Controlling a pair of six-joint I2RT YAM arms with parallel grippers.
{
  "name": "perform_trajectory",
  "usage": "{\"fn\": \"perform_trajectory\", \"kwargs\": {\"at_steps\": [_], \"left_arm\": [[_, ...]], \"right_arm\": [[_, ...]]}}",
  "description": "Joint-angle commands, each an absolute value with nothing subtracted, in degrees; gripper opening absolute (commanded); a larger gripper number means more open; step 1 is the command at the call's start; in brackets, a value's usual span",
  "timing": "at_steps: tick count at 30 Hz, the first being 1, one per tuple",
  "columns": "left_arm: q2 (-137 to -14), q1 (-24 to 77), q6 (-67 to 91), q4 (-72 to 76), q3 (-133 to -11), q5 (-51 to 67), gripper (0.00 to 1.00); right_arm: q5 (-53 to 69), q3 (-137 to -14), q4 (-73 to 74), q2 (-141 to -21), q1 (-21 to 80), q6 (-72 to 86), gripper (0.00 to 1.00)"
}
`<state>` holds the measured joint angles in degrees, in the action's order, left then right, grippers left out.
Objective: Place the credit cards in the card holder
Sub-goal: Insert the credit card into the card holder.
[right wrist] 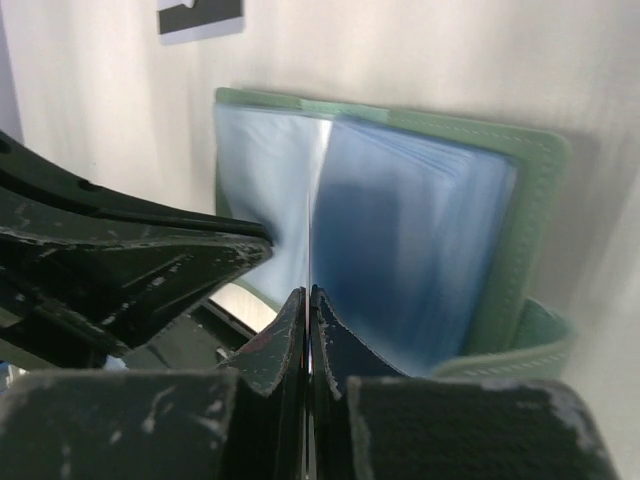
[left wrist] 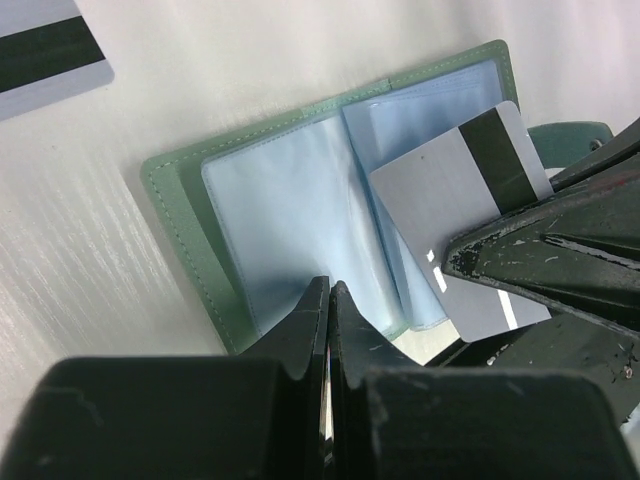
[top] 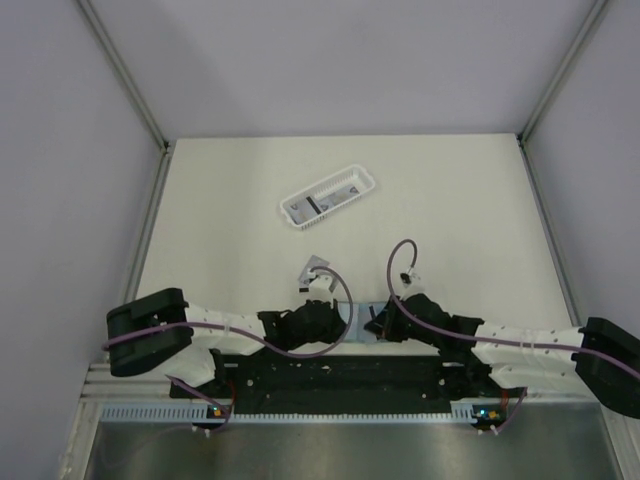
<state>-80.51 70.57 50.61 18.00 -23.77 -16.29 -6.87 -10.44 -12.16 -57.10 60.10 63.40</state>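
Note:
The card holder (left wrist: 290,200) lies open on the table, sage-green outside with pale blue sleeves; from above it shows between the two grippers (top: 361,316). My left gripper (left wrist: 330,289) is shut with nothing in it, its tips resting on the holder's left page. My right gripper (right wrist: 310,291) is shut on a credit card (left wrist: 450,190), grey with a black stripe. That card leans over the holder's right-hand sleeves and shows edge-on (right wrist: 318,190) in the right wrist view. I cannot tell whether its corner is inside a sleeve. A second credit card (top: 318,266) lies on the table beyond the holder.
A white slotted basket (top: 328,197) stands further back at the middle of the table, with a striped card (top: 316,205) in it. Both arms crowd the near edge. The loose card shows at the top of both wrist views (left wrist: 45,50) (right wrist: 200,18).

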Motion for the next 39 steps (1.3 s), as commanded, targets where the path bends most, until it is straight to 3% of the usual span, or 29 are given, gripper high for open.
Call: {"fn": "perform_trajectory", "kwargs": {"at_steps": [1,8,18,28,39], "left_arm": [[-79.9,70.3,51.9,19.2,-21.7,-16.2,0.0],[-79.5,70.3,52.5,19.5,-20.6,-16.2,0.0],[-79.4,70.3,52.4,19.5,-20.7,-15.6,0.0],[-79.0,70.3,52.6,19.6,-20.8,-14.9,0.0],[-79.5,70.3,52.6,19.8,-21.0,-14.4,0.0]], "right_arm": [[-9.1,-8.4,-10.6,-54.6,59.6,64.9,0.0],[-9.6,-7.6,-5.2,-52.1,59.5,65.8,0.0],[-15.9,-11.3,9.8,-38.2,59.5,60.5,0.0],[-9.2,-7.3,-18.2,-43.3,59.5,60.1,0.0],[-7.1,-6.2,-25.3,-55.6,59.6,65.7,0.0]]}}
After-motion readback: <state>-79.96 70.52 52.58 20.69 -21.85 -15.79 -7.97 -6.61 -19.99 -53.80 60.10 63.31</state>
